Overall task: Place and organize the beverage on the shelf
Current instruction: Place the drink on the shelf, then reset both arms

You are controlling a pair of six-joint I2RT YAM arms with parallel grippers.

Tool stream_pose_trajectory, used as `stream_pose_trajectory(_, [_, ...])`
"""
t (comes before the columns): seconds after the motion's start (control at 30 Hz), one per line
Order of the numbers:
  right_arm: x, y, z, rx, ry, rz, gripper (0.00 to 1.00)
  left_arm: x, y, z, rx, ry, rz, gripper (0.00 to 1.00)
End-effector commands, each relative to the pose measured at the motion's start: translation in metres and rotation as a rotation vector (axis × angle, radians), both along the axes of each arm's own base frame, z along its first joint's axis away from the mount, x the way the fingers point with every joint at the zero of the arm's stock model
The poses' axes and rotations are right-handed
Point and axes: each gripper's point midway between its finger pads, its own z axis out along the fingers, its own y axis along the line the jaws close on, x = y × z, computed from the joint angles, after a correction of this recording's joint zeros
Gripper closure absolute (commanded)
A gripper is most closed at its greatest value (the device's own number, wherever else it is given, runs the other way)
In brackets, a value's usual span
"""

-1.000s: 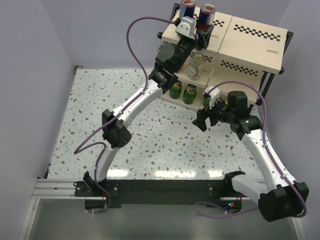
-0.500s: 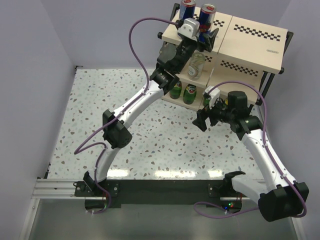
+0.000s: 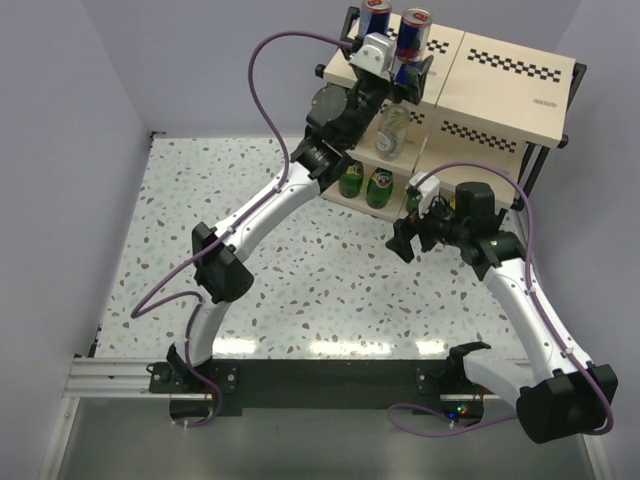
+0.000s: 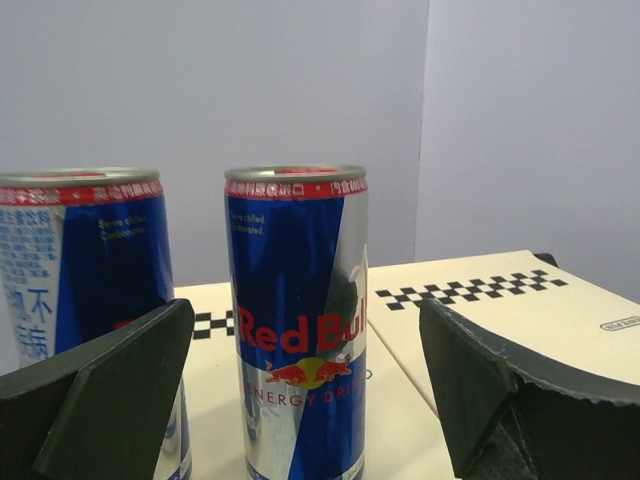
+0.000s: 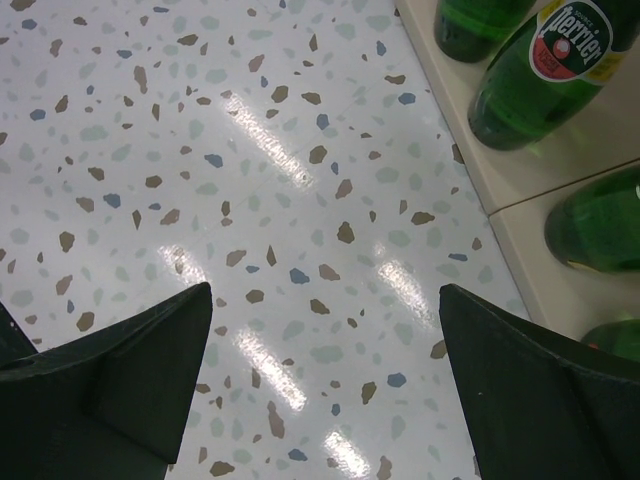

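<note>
Two blue-and-silver cans (image 3: 376, 15) (image 3: 414, 27) stand upright on the top board of the shelf (image 3: 500, 90). My left gripper (image 3: 410, 72) is open around the right can (image 4: 297, 320), its fingers apart from it on both sides; the other can (image 4: 85, 260) is to the left. A clear bottle (image 3: 393, 130) stands on the middle tier. Green bottles (image 3: 351, 178) (image 3: 379, 187) stand on the bottom tier. My right gripper (image 3: 405, 240) hangs open and empty over the speckled table (image 5: 250, 200), next to green bottles (image 5: 540, 70) (image 5: 600, 220) on the bottom board (image 5: 520, 165).
The shelf's black tube frame (image 3: 545, 160) stands at the back right. Plain walls (image 3: 60, 150) close in the table on the left and behind. The right half of the top board (image 4: 480, 320) carries a black checkered strip.
My left gripper has opened and let go of the right can, which stays upright on the top board. The left arm's elbow has shifted left. The right arm has not moved.
</note>
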Motion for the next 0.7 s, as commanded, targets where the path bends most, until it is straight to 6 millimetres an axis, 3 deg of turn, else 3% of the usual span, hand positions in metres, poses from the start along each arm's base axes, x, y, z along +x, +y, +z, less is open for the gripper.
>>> stream_pose_trajectory(0.0, [0.003,-0.003,0.004,-0.019,-0.029,-0.003,0.01,-0.027,0.028,0.048,-0.049,-0.063,0.031,0.00])
stream_pose_trajectory(0.07, [0.002,-0.005,0.003,-0.025,-0.030,-0.004,0.01,-0.033,0.034,0.055,-0.054,-0.067,0.033,0.00])
stream_pose_trajectory(0.1, [0.004,-0.007,0.004,-0.030,-0.035,-0.012,0.01,-0.033,0.032,0.047,-0.036,-0.050,0.030,0.00])
stream_pose_trajectory(0.17, [0.004,-0.010,0.005,-0.035,-0.045,-0.016,0.01,-0.045,0.044,0.059,-0.046,-0.061,0.031,0.00])
stream_pose_trajectory(0.2, [0.004,-0.011,0.006,-0.037,-0.048,-0.019,0.01,-0.045,0.042,0.046,-0.019,-0.044,0.025,0.00])
stream_pose_trajectory(0.23, [0.005,-0.014,0.006,-0.047,-0.056,-0.029,0.01,-0.059,0.054,0.061,-0.034,-0.063,0.021,0.00])
stream_pose_trajectory(0.27, [0.006,-0.017,0.007,-0.051,-0.063,-0.041,0.01,-0.066,0.058,0.062,-0.028,-0.065,0.014,0.00])
stream_pose_trajectory(0.3, [0.008,-0.020,0.008,-0.055,-0.066,-0.055,0.01,-0.066,0.053,0.041,0.015,-0.043,-0.005,0.00])
stream_pose_trajectory(0.33, [0.009,-0.022,0.009,-0.054,-0.070,-0.067,0.01,-0.085,0.072,0.059,-0.004,-0.069,-0.011,0.00])
stream_pose_trajectory(0.37, [0.009,-0.024,0.010,-0.051,-0.074,-0.074,0.01,-0.092,0.077,0.057,0.007,-0.067,-0.018,0.00])
stream_pose_trajectory(0.4, [0.011,-0.028,0.013,-0.046,-0.080,-0.091,0.01,-0.091,0.076,0.030,0.047,-0.022,-0.021,0.00])
stream_pose_trajectory(0.43, [0.011,-0.030,0.015,-0.038,-0.082,-0.101,0.01,-0.109,0.097,0.045,0.020,-0.035,-0.013,0.00])
stream_pose_trajectory(0.47, [0.012,-0.032,0.017,-0.035,-0.089,-0.111,0.01,-0.114,0.106,0.039,0.024,-0.023,-0.005,0.00])
stream_pose_trajectory(0.5, [0.012,-0.035,0.021,-0.034,-0.103,-0.127,0.01,-0.110,0.109,0.006,0.070,0.037,0.008,0.00])
stream_pose_trajectory(0.53, [0.012,-0.037,0.023,-0.030,-0.106,-0.140,0.01,-0.127,0.131,0.017,0.045,0.028,0.019,0.00])
stream_pose_trajectory(0.57, [0.014,-0.041,0.029,-0.035,-0.122,-0.167,0.01,-0.123,0.135,-0.021,0.094,0.103,0.033,0.00])
stream_pose_trajectory(0.6, [0.013,-0.044,0.038,-0.034,-0.144,-0.186,0.01,-0.123,0.149,-0.032,0.100,0.134,0.063,0.00])
stream_pose_trajectory(0.63, [0.010,-0.046,0.042,-0.029,-0.142,-0.203,0.01,-0.138,0.172,-0.025,0.075,0.128,0.080,0.00])
stream_pose_trajectory(0.67, [0.011,-0.051,0.053,-0.036,-0.168,-0.232,0.01,-0.135,0.180,-0.067,0.128,0.197,0.106,0.00])
